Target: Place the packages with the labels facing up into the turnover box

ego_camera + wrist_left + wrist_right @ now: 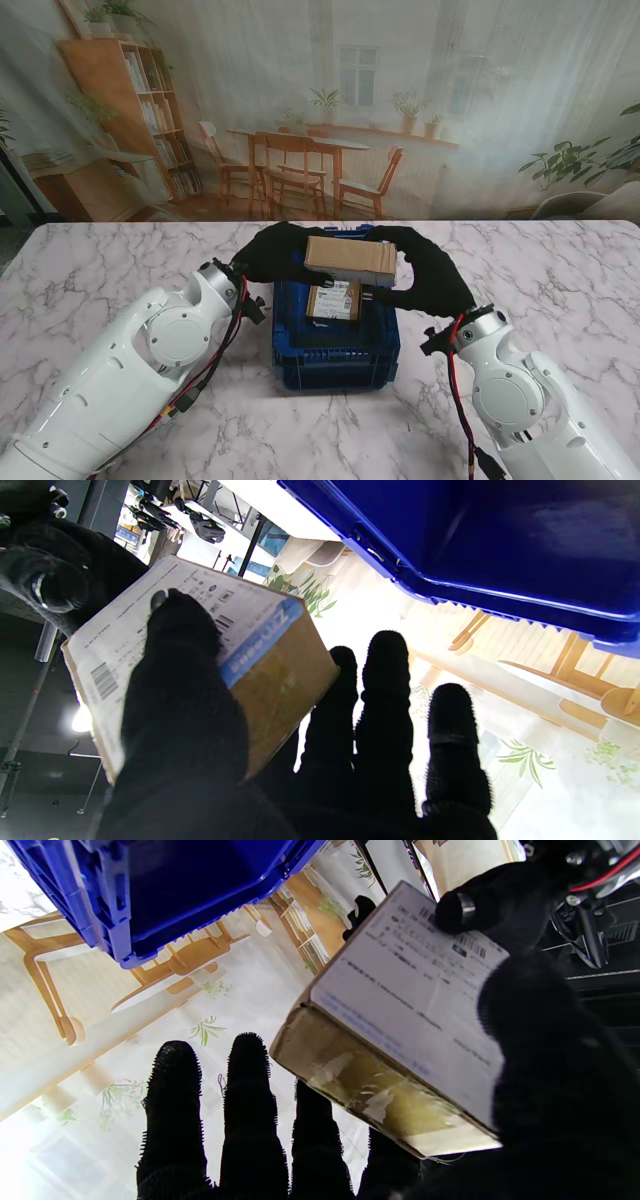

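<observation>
I hold a brown cardboard package [350,259] in the air over the far end of the blue turnover box [335,370], between both black-gloved hands. My left hand [275,252] grips its left end and my right hand [430,272] its right end. The stand view shows a plain brown face and, below it, the labelled face at a slant. The wrist views show the package [280,680] [400,1010] with a white printed label, and the thumbs of the left hand [185,720] and right hand [540,1050] press on that label. A second package [334,300] lies inside the box, label up.
The box stands in the middle of a white marble table [100,270]. Its blue rim [500,540] [165,885] shows close to both hands in the wrist views. A printed backdrop of a room runs along the table's far edge.
</observation>
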